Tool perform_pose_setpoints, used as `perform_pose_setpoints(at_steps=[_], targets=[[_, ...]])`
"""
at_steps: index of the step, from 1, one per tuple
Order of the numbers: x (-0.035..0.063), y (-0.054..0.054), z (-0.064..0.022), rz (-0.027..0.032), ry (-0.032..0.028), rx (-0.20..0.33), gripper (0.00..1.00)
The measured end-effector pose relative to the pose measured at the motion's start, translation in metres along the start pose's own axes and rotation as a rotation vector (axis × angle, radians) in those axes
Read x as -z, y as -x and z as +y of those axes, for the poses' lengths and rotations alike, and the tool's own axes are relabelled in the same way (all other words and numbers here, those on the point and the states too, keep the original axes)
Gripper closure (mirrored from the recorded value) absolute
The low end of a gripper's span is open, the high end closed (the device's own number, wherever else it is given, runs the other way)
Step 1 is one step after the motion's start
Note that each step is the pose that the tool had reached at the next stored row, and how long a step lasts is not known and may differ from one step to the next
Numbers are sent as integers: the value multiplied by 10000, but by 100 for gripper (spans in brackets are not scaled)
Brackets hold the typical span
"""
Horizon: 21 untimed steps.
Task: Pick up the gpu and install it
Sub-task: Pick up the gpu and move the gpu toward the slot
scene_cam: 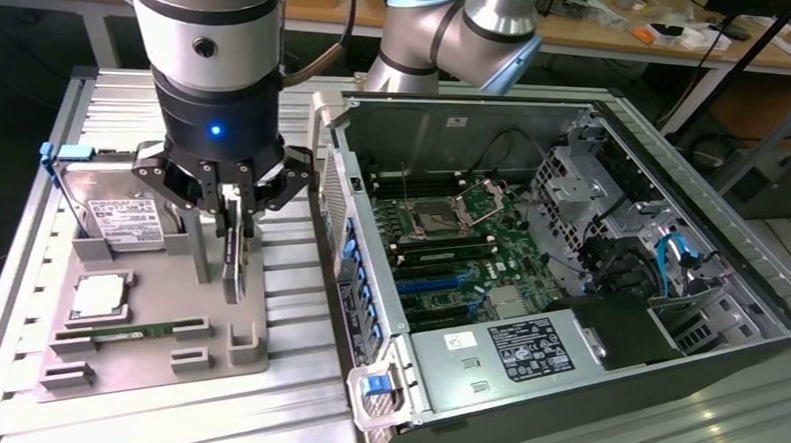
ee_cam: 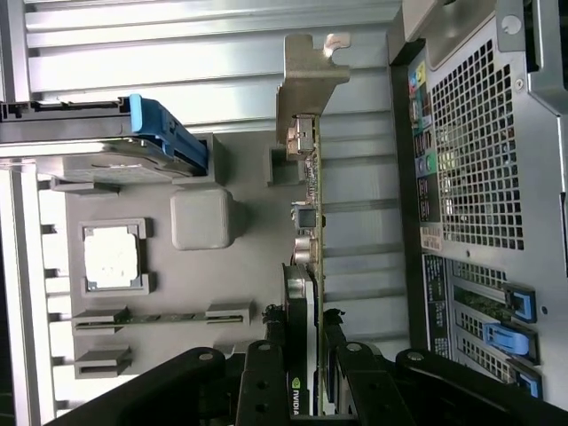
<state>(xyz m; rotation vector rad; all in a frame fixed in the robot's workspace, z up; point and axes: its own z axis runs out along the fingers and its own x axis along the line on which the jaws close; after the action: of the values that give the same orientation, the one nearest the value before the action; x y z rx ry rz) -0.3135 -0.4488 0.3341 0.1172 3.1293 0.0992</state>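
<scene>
The gpu [scene_cam: 238,260] is a thin card seen edge-on, hanging upright over the grey holder tray [scene_cam: 162,356] at the exterior view's left. My gripper [scene_cam: 236,210] is opening on its upper edge, one black finger on each face. In the wrist view the gpu [ee_cam: 311,204] runs away from the gripper [ee_cam: 306,351], and its silver end bracket [ee_cam: 308,84] is at the far end. Whether the card's lower edge still touches the tray is unclear. The open computer case [scene_cam: 371,160] lies to the card's right in the exterior view.
A silver hard drive [scene_cam: 123,215], a square processor [scene_cam: 99,294] and a narrow green memory stick [scene_cam: 137,330] sit on the tray. Inside the case are the motherboard [scene_cam: 462,239] with blue slots [scene_cam: 427,281], a power supply [scene_cam: 524,347] and cables. The case's perforated rear panel [ee_cam: 479,133] stands close beside the card.
</scene>
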Motion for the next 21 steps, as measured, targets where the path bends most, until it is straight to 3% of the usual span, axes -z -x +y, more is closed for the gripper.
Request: perform_pose_setpoints(at_steps=[21], targets=[[328, 2, 21, 0, 0, 0, 73]])
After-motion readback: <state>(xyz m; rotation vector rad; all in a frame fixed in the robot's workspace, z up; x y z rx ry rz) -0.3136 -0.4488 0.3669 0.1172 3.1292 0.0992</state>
